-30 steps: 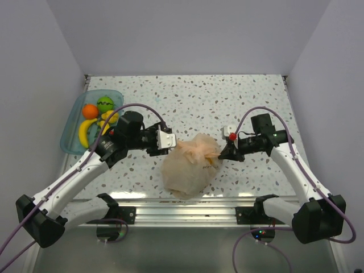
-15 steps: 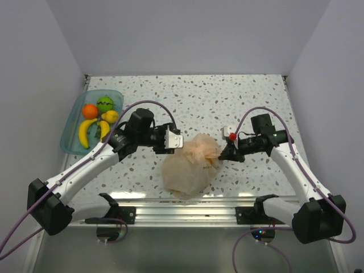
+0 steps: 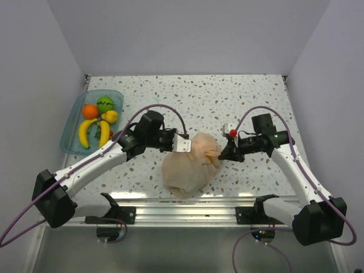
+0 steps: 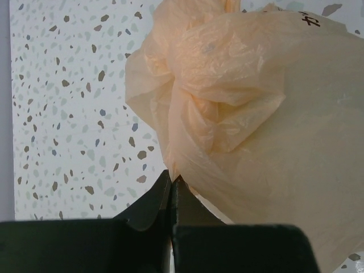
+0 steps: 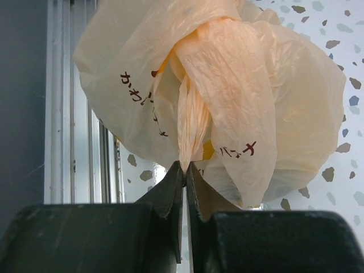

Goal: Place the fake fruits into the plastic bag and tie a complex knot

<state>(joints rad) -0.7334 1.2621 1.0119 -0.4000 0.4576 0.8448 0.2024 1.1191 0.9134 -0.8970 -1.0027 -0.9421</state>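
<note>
bag: plastic bag (image 3: 187, 168) lies bunched between both grippers, close to the front rail (image 3: 187, 207).
left: left gripper (image 4: 172, 181) pinches the bag's left fold.
right: right gripper (image 5: 185, 168) pinches its twisted handle strip.
room: tabletop (image 3: 227, 96) stretches beyond.

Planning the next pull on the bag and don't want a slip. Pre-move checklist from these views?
1. Left pincer shut on plastic bag: ok, but only the tips bite the film.
2. Right pincer shut on the bag's twisted handle: ok.
3. Knot tight: cannot tell; the neck is just bunched.
4. All fruit bagged: not ok; orange, bananas and green ball lie in the blue tray.
5. Bag resting on table: ok.
</note>
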